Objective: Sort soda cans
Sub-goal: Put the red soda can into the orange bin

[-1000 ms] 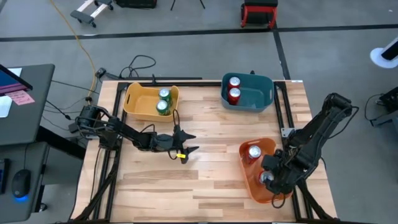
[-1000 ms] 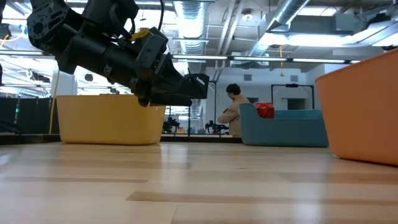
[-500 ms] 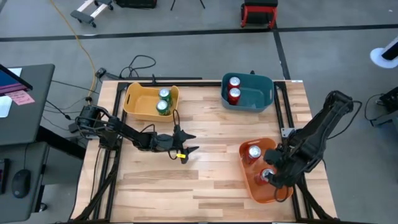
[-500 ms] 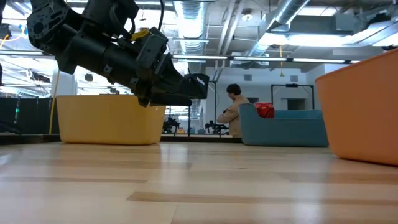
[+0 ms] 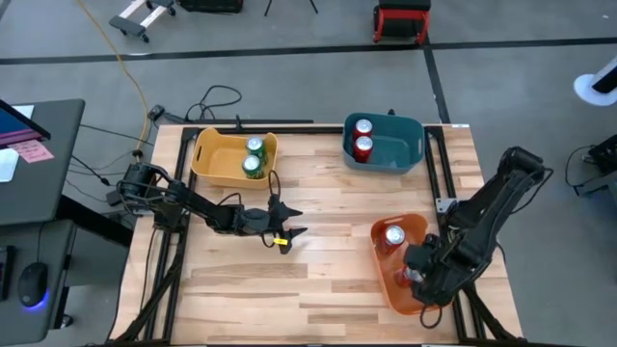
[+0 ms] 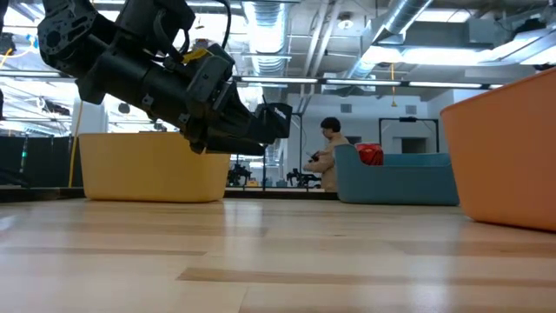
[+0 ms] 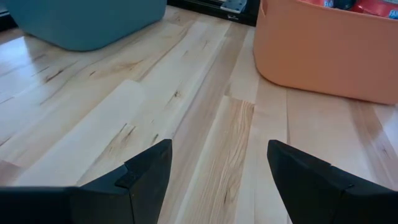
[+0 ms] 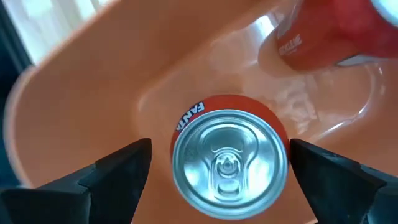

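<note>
Right gripper (image 8: 217, 177): held open, straddling upright red aluminium soda can (image 8: 229, 158) inside orange plastic bin (image 5: 388, 284), table's 4 o'clock, apparently for pickup.
Left gripper (image 5: 285, 225): open, empty, parked at centre.

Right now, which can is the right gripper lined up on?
The can standing upright in the orange bin, directly between the open fingers of the right gripper. Its binmate stands clear, nearer the table's middle.
</note>
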Tool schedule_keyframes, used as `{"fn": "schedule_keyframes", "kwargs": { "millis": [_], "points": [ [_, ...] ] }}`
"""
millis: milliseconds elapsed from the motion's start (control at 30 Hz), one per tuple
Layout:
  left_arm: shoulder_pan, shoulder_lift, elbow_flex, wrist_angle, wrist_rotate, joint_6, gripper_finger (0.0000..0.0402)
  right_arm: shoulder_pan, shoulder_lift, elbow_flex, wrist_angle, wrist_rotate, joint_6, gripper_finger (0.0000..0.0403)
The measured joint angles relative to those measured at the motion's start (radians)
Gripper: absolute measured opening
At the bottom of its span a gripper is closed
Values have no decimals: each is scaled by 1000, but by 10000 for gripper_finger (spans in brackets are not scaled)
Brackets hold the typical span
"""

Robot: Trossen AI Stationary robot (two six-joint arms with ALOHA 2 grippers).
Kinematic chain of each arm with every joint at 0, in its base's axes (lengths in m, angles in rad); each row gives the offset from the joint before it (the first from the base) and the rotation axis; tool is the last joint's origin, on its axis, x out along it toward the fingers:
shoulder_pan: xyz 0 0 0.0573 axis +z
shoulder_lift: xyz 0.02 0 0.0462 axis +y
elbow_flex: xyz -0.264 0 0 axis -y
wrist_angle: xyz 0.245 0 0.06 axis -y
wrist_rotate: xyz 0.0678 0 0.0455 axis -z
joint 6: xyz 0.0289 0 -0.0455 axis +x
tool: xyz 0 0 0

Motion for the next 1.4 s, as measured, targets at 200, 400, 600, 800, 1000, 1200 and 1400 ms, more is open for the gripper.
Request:
{"fn": "schedule_keyframes", "kwargs": {
  "millis": [200,400,600,800,1000,1200,1400],
  "points": [
    [0,0,0,0,1,0,261,-18,70,0,-11,-26,-34,400],
    [0,0,0,-2,1,-1,261,-38,94,0,-109,-49,-57,377],
    [0,0,0,-5,2,-11,261,-69,72,0,-112,-51,-69,303],
    [0,0,0,-6,2,-15,261,-116,72,0,-155,-49,-126,289],
    [0,0,0,-8,5,-16,261,-181,62,0,-293,-1,-162,288],
    [0,0,0,-8,20,-15,261,-251,18,-1,-322,51,-202,288],
    [0,0,0,-26,19,-15,261,-299,-15,-1,-319,67,-245,288]
  ]
}}
